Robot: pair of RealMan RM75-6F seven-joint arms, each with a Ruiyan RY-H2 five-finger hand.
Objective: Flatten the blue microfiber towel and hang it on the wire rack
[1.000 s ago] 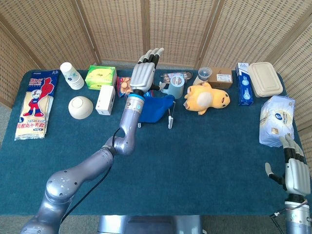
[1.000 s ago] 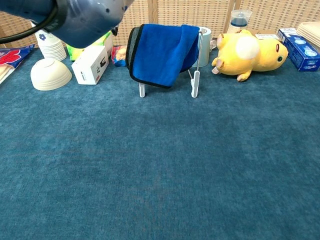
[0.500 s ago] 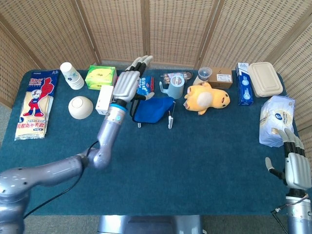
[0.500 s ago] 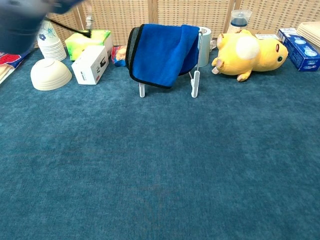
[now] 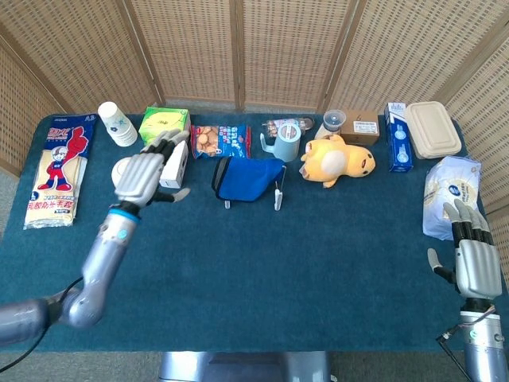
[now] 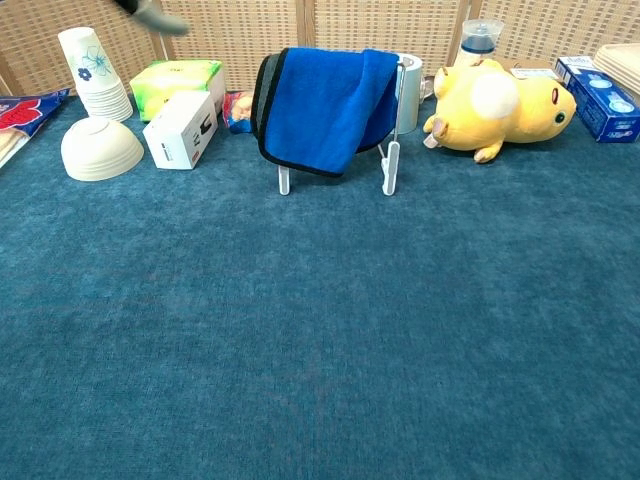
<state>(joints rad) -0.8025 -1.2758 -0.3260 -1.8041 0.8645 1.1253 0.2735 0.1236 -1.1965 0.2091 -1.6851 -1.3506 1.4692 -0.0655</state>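
Worktop (image 5: 262,255): teal cloth surface, clutter along the far edge, near half bare.

Left arm: over the last second it has swung back from the rack toward the robot's own left. A second ago the left robot hand (image 5: 147,171) was raised directly over the towel; half a second ago it was partway out; now it hovers over the white bowl (image 5: 127,173) and the small white box (image 5: 171,163), well apart from the rack. Fingers spread, nothing in them. In the chest view only a blurred dark tip of it shows at the top left corner.

Right robot hand (image 5: 469,263): at the near right edge of the worktop, just in front of the white plastic bag (image 5: 452,203), fingers apart, holding nothing. Barely shifted across the three head views.

Blue microfiber towel (image 6: 325,105): draped over the top of the wire rack (image 6: 390,165), hanging down the front, reasonably flat with a slanted lower edge. Position and folds unchanged across the chest views as the hand left.

Judgement: towel released and staying put; hanging step looks done. The withdrawal reads as retreat after placement. Drape is uneven, lower on one side than the other, so slipping is a minor risk; none seen.
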